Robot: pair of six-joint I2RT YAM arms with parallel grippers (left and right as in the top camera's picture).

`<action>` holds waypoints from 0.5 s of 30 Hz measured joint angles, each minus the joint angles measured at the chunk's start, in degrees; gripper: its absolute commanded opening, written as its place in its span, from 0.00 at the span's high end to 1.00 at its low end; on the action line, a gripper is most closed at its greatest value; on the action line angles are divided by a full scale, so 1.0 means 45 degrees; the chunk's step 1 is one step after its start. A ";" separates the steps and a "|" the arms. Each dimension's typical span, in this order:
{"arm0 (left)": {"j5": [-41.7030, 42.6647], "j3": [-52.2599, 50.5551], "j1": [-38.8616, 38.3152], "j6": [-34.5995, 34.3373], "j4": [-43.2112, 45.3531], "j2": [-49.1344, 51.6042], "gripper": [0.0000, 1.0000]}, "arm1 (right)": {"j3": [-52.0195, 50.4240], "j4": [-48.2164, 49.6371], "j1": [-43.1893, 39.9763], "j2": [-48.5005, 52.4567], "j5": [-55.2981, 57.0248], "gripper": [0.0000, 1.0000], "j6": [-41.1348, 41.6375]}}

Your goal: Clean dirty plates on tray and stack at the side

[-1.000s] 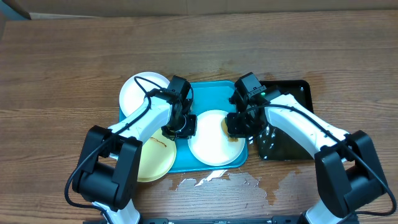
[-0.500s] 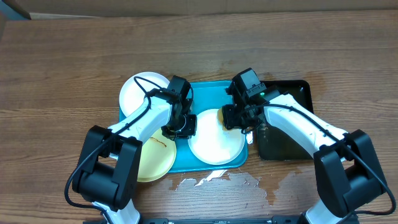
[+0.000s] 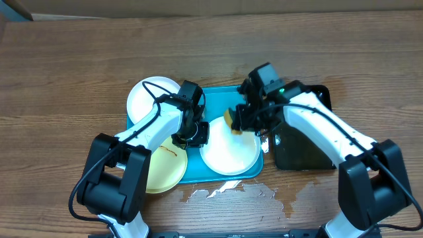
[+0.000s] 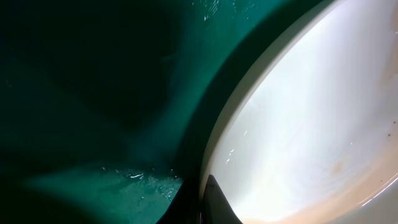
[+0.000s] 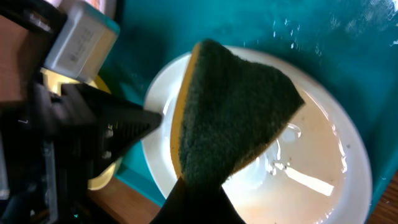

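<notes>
The blue tray (image 3: 218, 102) sits in the middle of the frame on the wooden table (image 3: 66, 66), and a white plate (image 3: 228, 155) lies in its right half. The plate looks wet: in the right wrist view there is a shiny streak and a few droplets on it.

The right gripper (image 3: 239, 121) is pinched tight on a sponge (image 5: 230, 112), yellow with a dark green scrubbing face. It holds the sponge over the plate's upper left edge; I can't tell whether the sponge actually touches the plate.

The left gripper (image 3: 192, 135) is down at the left rim of the same plate. From the right wrist view its black fingers (image 5: 118, 124) taper to a point right at the rim. The left wrist view shows a dark fingertip on each side of the plate's edge, so it is clamped on the rim.

A second white plate (image 3: 151, 99) overlaps the tray's upper left corner. A yellow plate (image 3: 164, 168) with a thin brown smear overlaps the lower left corner. A black tray (image 3: 304, 155) lies just right of the blue one, under the right arm.
</notes>
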 measured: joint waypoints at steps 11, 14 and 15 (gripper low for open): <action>-0.0005 0.0024 0.0000 -0.0010 -0.0393 0.0000 0.96 | 0.1336 -0.3963 -0.2200 -0.0738 -0.0209 0.96 -0.0884; -0.0058 0.0359 0.0000 -0.0049 -0.1307 0.0029 0.96 | 0.1345 -0.4750 -0.2924 -0.0748 -0.0131 0.96 -0.0957; -0.0073 0.0588 0.0000 -0.0049 -0.1666 0.0039 0.96 | 0.1345 -0.4983 -0.3133 -0.0748 -0.0044 0.96 -0.0967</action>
